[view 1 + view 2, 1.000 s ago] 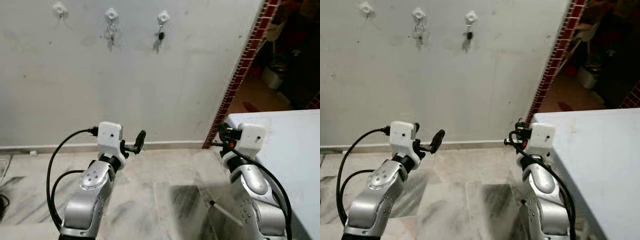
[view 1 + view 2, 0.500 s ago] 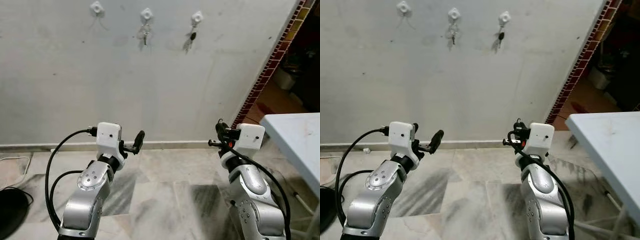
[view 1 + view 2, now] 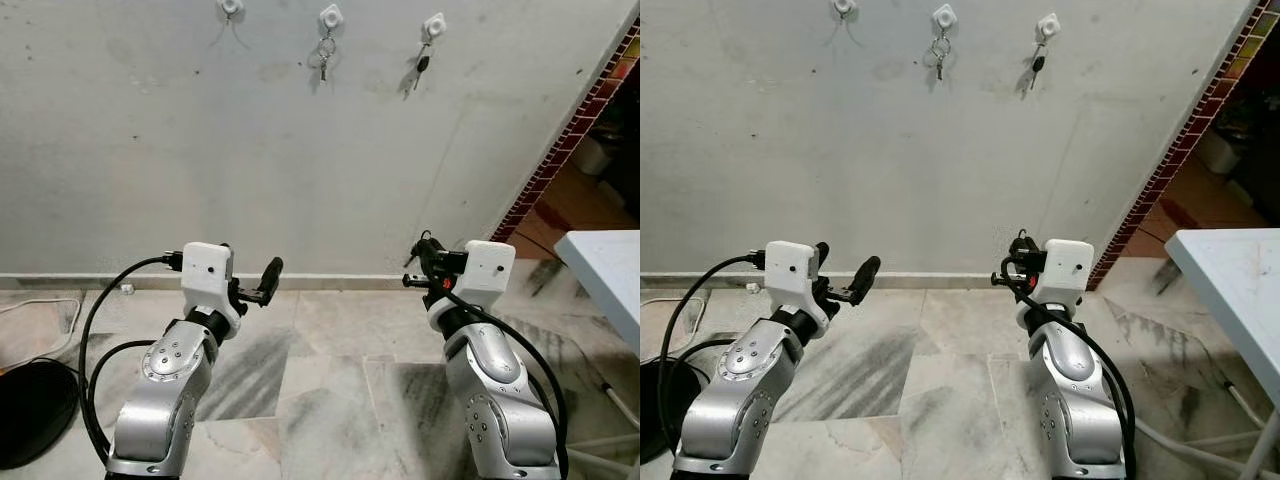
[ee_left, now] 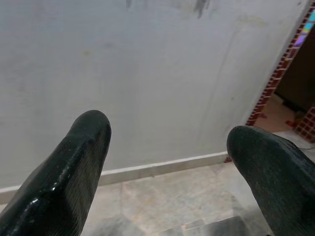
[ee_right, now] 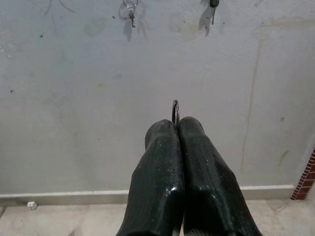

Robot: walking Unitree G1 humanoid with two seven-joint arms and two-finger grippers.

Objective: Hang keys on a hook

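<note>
Wall ahead: on the grey wall point(image 3: 200, 150) we are facing three white hooks near the top, well above both our hands.
Left hook: the left hook point(image 3: 231, 7) is carrying nothing we can make out.
Middle hook: the middle hook point(image 3: 329, 17) is holding a silver key bunch point(image 3: 324, 55) that is dangling below it.
Right hook: the right hook point(image 3: 433, 26) is carrying a dark key point(image 3: 422, 66).
Left hand: we are holding our left hand point(image 4: 170, 162) up at mid height, its two black fingers spread wide apart with nothing between them.
Right hand: we are keeping our right hand point(image 5: 176, 129) pressed together, pinching a thin metal key ring point(image 5: 175, 112) that is sticking up from between the fingertips.
Floor: we are standing on a marbled tile floor point(image 3: 330, 400), with a black cable point(image 3: 95, 330) running from the left arm.
Far right: the white worktop point(image 3: 612, 262) is edging out of view beside the brick-trimmed doorway point(image 3: 570, 130).
</note>
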